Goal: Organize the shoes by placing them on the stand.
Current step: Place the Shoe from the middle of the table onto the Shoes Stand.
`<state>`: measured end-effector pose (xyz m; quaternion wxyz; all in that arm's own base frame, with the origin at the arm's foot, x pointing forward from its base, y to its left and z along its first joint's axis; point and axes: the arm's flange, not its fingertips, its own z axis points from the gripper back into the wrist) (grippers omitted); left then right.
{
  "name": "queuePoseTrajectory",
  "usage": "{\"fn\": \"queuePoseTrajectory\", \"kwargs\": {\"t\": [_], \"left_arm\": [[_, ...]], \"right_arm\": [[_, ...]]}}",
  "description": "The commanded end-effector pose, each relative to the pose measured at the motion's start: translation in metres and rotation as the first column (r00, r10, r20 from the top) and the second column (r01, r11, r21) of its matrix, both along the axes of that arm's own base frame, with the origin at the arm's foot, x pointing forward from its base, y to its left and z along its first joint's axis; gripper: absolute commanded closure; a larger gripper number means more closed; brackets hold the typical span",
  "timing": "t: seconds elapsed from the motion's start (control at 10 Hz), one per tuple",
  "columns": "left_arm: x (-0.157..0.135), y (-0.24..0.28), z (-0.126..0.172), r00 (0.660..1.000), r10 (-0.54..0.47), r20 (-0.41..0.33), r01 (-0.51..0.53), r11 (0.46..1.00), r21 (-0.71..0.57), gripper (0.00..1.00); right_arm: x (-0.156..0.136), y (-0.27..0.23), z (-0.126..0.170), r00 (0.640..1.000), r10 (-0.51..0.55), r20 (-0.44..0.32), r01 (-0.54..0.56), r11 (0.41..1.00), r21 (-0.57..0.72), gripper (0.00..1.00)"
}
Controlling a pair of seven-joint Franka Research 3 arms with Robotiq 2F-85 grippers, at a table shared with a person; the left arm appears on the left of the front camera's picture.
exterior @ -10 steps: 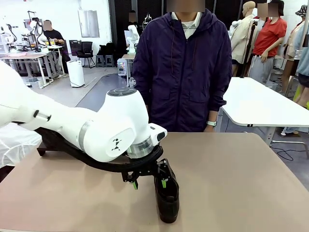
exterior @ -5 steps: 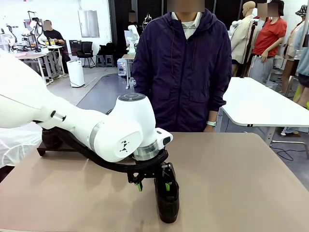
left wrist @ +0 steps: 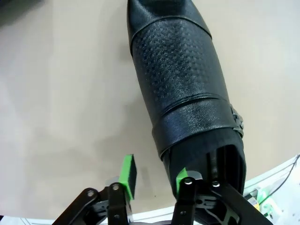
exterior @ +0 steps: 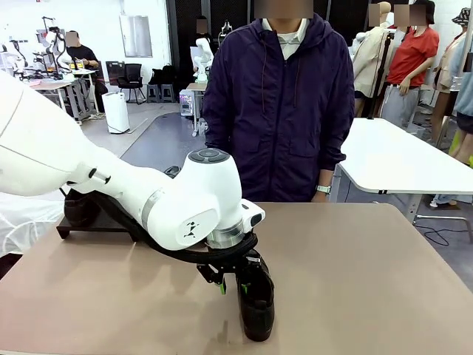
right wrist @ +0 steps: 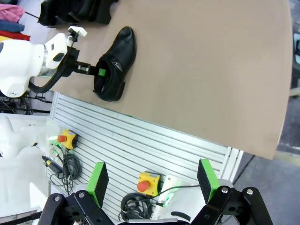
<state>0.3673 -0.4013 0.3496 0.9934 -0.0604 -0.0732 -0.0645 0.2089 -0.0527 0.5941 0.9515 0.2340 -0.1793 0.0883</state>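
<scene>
Black shoe (exterior: 256, 307) near table (exterior: 369, 281) edge, seemingly

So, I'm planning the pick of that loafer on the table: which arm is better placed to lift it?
The left. Its gripper is already at the shoe, jaws straddling one side wall of the heel opening. The right gripper hangs open off the table's near edge, well away from the shoe.

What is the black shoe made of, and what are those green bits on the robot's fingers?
The shoe looks like black leather: a pebbled grain across the top, a soft shine, and a small metal-looking buckle at the strap. The green pads on the left gripper look like matte rubber or plastic; which one, the look leaves open.
</scene>
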Motion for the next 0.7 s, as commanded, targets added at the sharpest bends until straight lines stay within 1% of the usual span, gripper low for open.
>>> {"fn": "queuePoseTrajectory", "kwargs": {"t": [0.0, 0.3, 0.5, 0.6], "left_arm": [[0.0062, -0.0133, -0.0078, 0.999, 0.027, 0.033, -0.027, 1.0, 0.009, 1.0], [0.0101, -0.0202, -0.0132, 1.0, 0.016, 0.023, -0.016, 1.0, 0.017, 1.0], [0.0098, -0.0178, -0.0105, 1.0, 0.012, 0.023, -0.013, 1.0, 0.016, 1.0], [0.0091, -0.0155, -0.0033, 0.999, 0.0, 0.033, 0.0, 1.0, 0.015, 1.0]], "right_arm": [[0.0011, 0.0017, 0.0044, 1.0, 0.001, -0.002, -0.001, 1.0, 0.017, 0.0], [0.0011, 0.0017, 0.0044, 1.0, 0.001, -0.002, -0.001, 1.0, 0.017, 0.0], [0.0011, 0.0017, 0.0044, 1.0, 0.001, -0.002, -0.001, 1.0, 0.017, 0.0], [0.0011, 0.0017, 0.0044, 1.0, 0.001, -0.002, -0.001, 1.0, 0.017, 0.0]]}}
